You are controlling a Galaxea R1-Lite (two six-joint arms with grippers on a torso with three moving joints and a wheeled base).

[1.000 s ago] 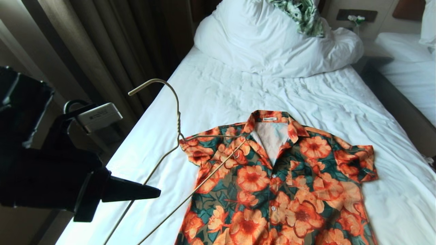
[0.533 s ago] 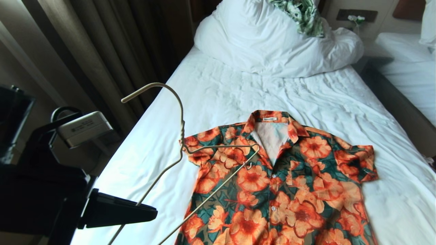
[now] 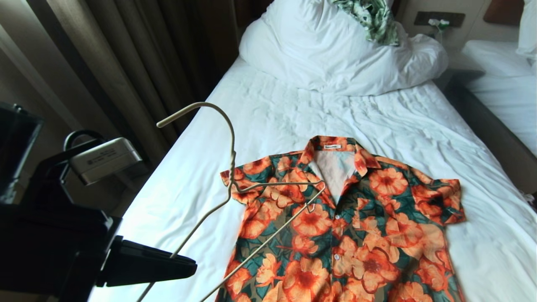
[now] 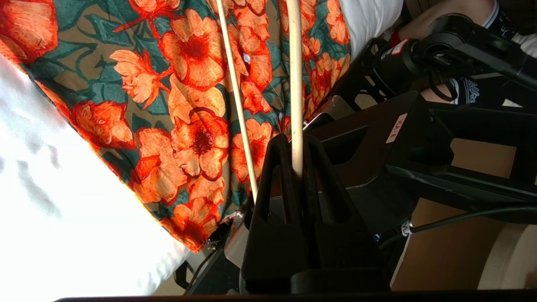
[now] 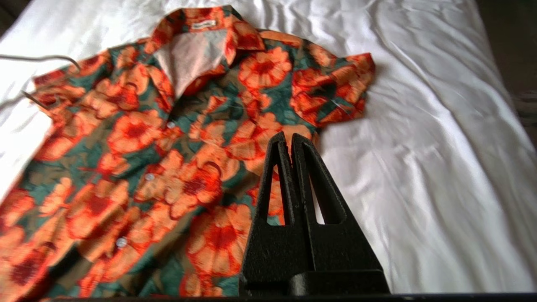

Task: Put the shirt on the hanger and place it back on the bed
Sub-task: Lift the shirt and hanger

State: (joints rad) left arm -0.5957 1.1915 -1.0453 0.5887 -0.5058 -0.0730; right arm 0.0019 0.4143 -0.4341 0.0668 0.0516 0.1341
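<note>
The left claw (image 3: 184, 265) was held beside the left edge of the bed (image 3: 268, 113), clamped on one wire of the hanger (image 3: 230, 167), presumably so the far shoulder could be steered toward the collar. That shoulder was raised over the left chest of the shirt (image 3: 356, 226), which was laid flat and buttoned on the bed, front up. The hanger's lower end was cut off in the head view. The right claw (image 5: 290, 144) was poised over the shirt's right half, pressed together and empty; its arm was not seen from the head.
</note>
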